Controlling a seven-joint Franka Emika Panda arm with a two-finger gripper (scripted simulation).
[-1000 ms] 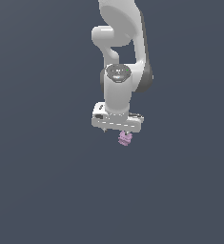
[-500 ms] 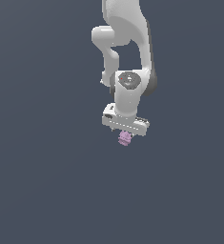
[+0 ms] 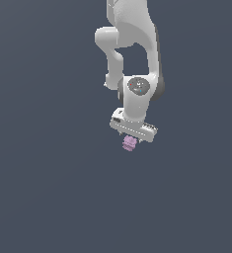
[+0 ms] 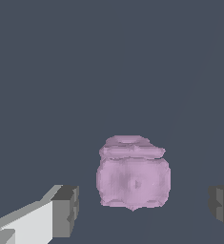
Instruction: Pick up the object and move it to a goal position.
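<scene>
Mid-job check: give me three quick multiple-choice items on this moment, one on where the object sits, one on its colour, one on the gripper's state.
1. Where is the object relative to the gripper?
A. Just below it, between the fingers
B. Far off toward the exterior view's left
C. On top of the arm's wrist

2. What colour is the object?
A. Bright green
B. Pale lilac
C. Orange

3. How do the fingers stand?
A. Closed tight on the object
B. Apart, with gaps on both sides of the object
C. Out of view in both pictures

Answers: 1 A, the object hangs right under the gripper. 2 B, it renders pale lilac in the wrist view. 3 B, the wrist view shows the fingers clear of the object on either side.
</scene>
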